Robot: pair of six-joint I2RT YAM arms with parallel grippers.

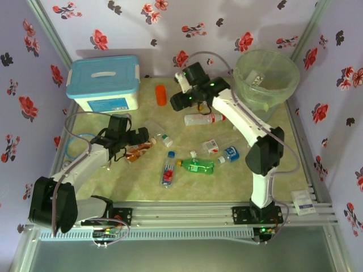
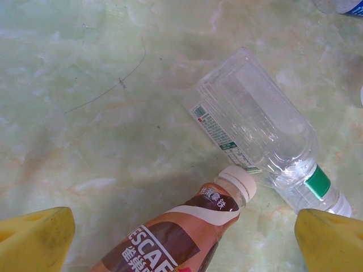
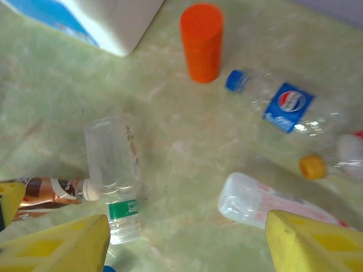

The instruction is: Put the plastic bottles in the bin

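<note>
**Hovering over the scattered bottles: both pincers apart, nothing held**

Left gripper (image 2: 182, 245): I see its yellow fingers (image 2: 34, 241) spread wide, open and empty. The capped end of a brown coffee bottle (image 2: 193, 218) lies on the table (image 1: 113, 187) between them, and I can see no contact with either finger. Just past its white cap, a clear bottle with a green neck band (image 2: 255, 122) lies flat on its side.

Right gripper (image 3: 184, 246): also open, with its fingers apart over bare tabletop and gripping nothing. That clear bottle lies just beside the finger at the left of the wrist view. A red-printed clear bottle (image 3: 255, 204) lies just beside the finger at the right. Farther out I note an orange bottle (image 3: 201, 42) and a blue-labelled Pepsi bottle (image 3: 289, 105).

From the top view, the bin (image 1: 244, 65) stands at the far right corner, well apart from both grippers. Something pale lies inside it; I cannot tell what. A green bottle (image 1: 197, 165) and a red-labelled bottle (image 1: 168, 171) lie on their sides toward the near middle of the table. The blue-lidded box (image 1: 104, 82) sits at the far left, with the orange bottle near its right side.
</note>
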